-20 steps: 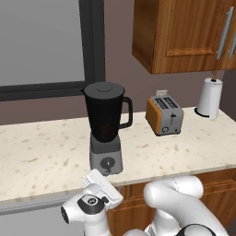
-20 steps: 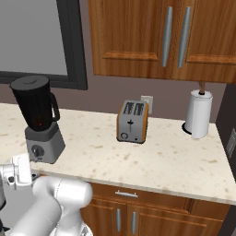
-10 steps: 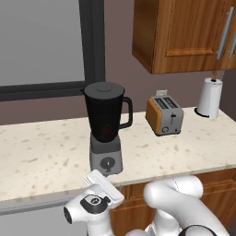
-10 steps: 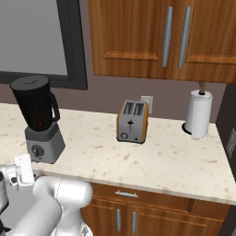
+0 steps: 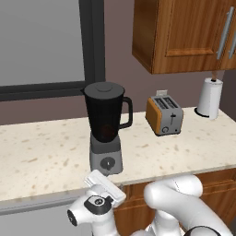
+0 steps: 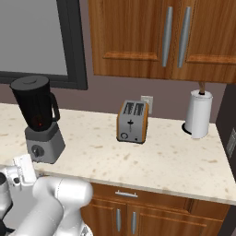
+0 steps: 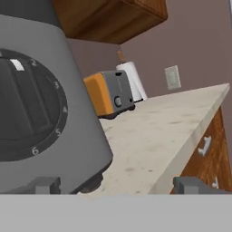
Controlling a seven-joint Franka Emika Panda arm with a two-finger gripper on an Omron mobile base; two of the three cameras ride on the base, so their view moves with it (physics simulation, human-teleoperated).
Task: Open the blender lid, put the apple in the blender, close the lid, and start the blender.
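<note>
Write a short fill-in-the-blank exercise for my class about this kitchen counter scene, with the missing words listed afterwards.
1. The blender lid sits ____ the blender jar.
2. A red apple shows inside the ____.
3. The toaster stands between the blender and the ____ roll.
4. The gripper is open, just in front of the blender's round ____.

Missing words: on; jar; paper towel; dial

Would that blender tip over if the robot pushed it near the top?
Possibly: the blender is tall, its jar wider than its base, so a high push might tip it. The boxy base looks heavy and sits flat on the counter, so a low push would likelier slide it.
</note>
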